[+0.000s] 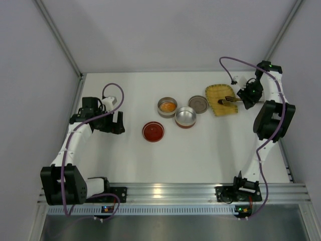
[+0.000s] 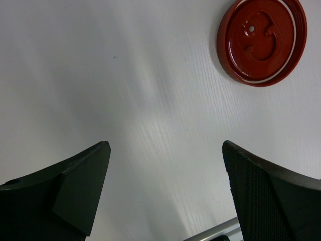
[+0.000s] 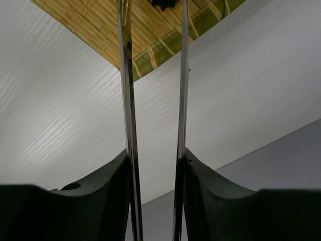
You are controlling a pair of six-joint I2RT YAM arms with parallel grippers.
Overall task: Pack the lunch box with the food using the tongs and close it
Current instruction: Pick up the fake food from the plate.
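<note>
My right gripper (image 1: 246, 98) is shut on the tongs (image 1: 229, 101), which reach left over the yellow woven tray (image 1: 216, 93). In the right wrist view both silvery arms of the tongs (image 3: 126, 85) run up from between my fingers (image 3: 110, 191), pressed closer together. Their tips flank a small black piece of food (image 3: 163, 4) on the tray (image 3: 145, 35). An orange piece of food (image 1: 168, 106) lies in an open round tin (image 1: 161, 102) of the lunch box. My left gripper (image 1: 113, 122) hangs open over bare table, nothing between its fingers (image 2: 80, 186).
An empty silver tin with a red wall (image 1: 185, 117) stands right of the tin with the orange piece. A silvery lid (image 1: 198, 104) lies behind it. A red lid (image 1: 153, 131) lies on the table, also at the left wrist view's top right (image 2: 261, 40).
</note>
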